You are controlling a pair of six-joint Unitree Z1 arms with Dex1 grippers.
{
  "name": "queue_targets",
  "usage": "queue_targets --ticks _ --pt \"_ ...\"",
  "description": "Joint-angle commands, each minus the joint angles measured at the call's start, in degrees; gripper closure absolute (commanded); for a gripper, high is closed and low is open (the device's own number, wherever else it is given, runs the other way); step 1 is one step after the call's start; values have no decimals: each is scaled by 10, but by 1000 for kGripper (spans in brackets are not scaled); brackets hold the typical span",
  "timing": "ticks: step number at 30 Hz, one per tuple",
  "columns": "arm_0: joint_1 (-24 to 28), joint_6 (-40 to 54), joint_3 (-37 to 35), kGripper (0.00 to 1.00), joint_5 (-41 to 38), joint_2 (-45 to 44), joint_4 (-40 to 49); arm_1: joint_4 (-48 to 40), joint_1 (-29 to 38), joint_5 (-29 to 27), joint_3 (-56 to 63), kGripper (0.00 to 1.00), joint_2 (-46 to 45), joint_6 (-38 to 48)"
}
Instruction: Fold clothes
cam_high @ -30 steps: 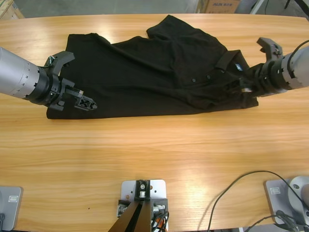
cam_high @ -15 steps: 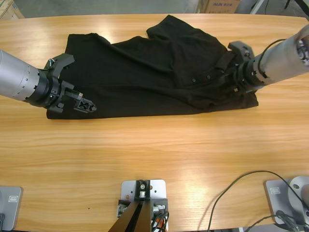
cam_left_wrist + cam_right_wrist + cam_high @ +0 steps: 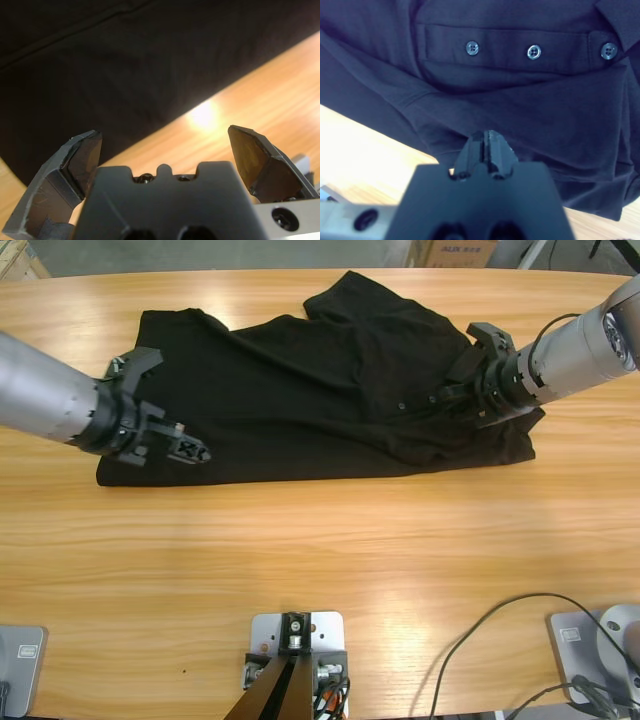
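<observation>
High view shows the black polo shirt point(image 3: 320, 390) spread across the wooden table point(image 3: 320, 570). The left gripper point(image 3: 165, 430) hovers spread wide, empty, over the shirt's hem edge. The right gripper point(image 3: 470, 390) is pinched together above fabric just below three buttons point(image 3: 534, 51). Lettering shows on the cardboard box behind the table.
</observation>
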Motion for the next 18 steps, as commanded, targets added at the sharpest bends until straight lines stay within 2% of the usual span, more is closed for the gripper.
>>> queue_targets --ticks 1,4,6,9,18 --pt "4 24 -18 18 9 112 -29 -10 -14 11 -4 1000 34 -13" --pt "3 117 -52 18 10 138 -3 -14 -21 11 -5 1000 39 -15" --pt "4 119 -76 18 27 147 35 -16 -23 11 -5 1000 43 -15" --pt "4 119 -89 18 28 160 38 -22 -24 12 -5 1000 52 -15" --pt "0 118 -85 18 25 169 45 -25 -45 30 -4 1000 82 -12"
